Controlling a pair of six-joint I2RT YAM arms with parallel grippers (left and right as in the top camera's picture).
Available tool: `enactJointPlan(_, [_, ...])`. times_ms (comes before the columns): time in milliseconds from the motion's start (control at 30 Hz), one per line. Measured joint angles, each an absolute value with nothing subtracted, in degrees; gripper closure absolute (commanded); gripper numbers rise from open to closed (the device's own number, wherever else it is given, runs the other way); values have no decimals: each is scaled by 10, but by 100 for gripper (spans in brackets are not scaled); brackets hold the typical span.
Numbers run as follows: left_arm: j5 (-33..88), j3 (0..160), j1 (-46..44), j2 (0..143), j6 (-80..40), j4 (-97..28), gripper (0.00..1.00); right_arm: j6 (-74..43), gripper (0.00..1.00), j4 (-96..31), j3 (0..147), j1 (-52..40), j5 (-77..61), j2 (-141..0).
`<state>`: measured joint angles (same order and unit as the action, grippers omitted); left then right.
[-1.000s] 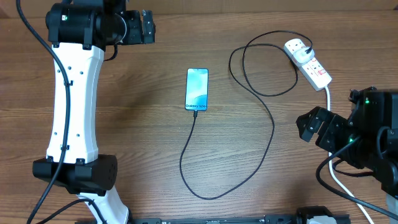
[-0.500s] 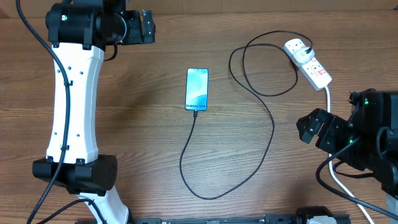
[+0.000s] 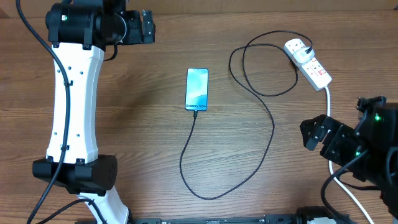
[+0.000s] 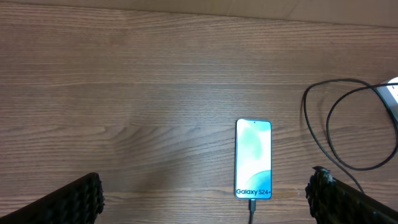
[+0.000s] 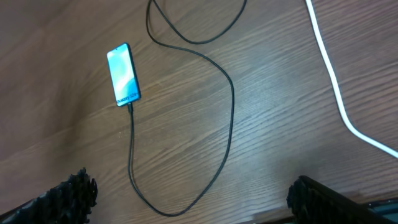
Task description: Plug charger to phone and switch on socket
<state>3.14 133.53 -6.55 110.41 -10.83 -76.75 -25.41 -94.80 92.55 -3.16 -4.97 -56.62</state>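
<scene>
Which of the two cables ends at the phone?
The thin black charger cable; its connector meets the phone at its bottom edge. The thicker white cord leaves the power strip.

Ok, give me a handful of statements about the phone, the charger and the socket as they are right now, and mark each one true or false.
1. The charger has its small connector in the bottom edge of the phone. True.
2. The phone lies face down. False: its lit screen faces up.
3. The right fingers are shut on the socket. False: they are open, apart from it, holding nothing.
4. The charger's white plug sits in the socket. True.
5. The left fingers are open and hold nothing. True.
</scene>
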Motion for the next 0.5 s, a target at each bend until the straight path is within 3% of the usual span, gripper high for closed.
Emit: enactJointPlan(500, [31, 1335, -65, 1104, -108, -768, 0, -250, 0, -938, 926, -32, -50, -545])
